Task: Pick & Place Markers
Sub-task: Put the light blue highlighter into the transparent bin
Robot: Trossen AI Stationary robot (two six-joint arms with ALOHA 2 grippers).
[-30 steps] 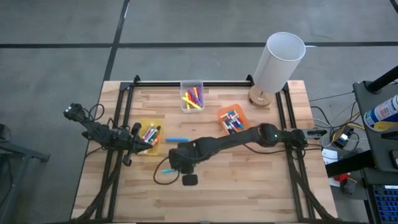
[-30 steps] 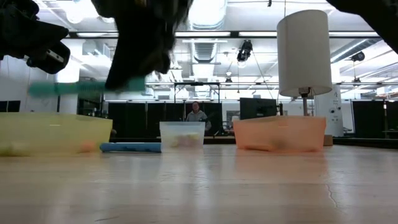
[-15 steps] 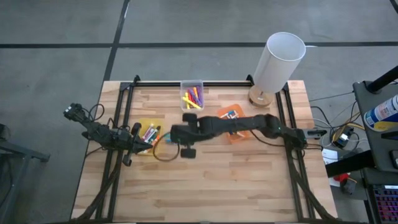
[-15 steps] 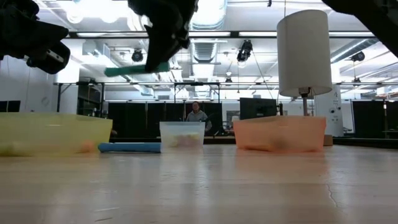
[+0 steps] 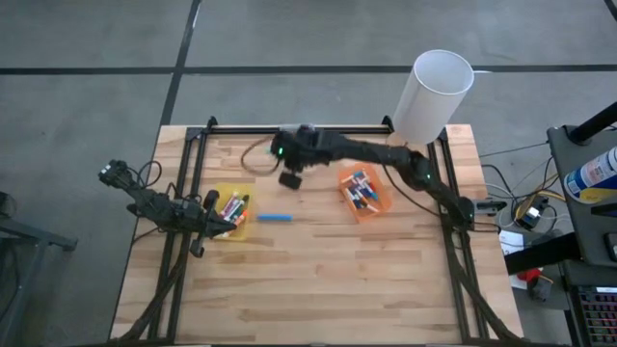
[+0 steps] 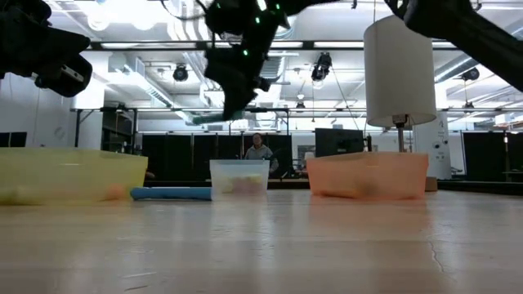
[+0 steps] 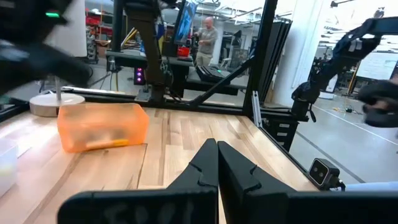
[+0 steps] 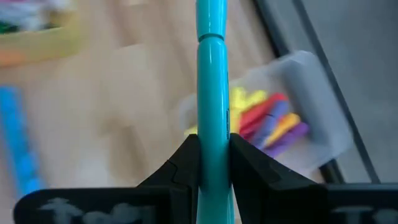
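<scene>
- Teal marker (image 8: 211,93) clenched in right gripper (image 8: 211,163) jaws, above the clear bin (image 8: 317,118).
- Blue marker (image 5: 274,217) lies loose on desk (image 5: 318,280); others binned.
- Left gripper (image 7: 217,163) jaws closed, empty, over yellow bin (image 5: 228,195).

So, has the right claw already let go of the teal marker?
No, the right claw is clamped on the teal marker, above the clear bin.

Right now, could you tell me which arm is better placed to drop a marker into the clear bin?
Right: the right gripper grips the teal marker above the clear bin.
</scene>
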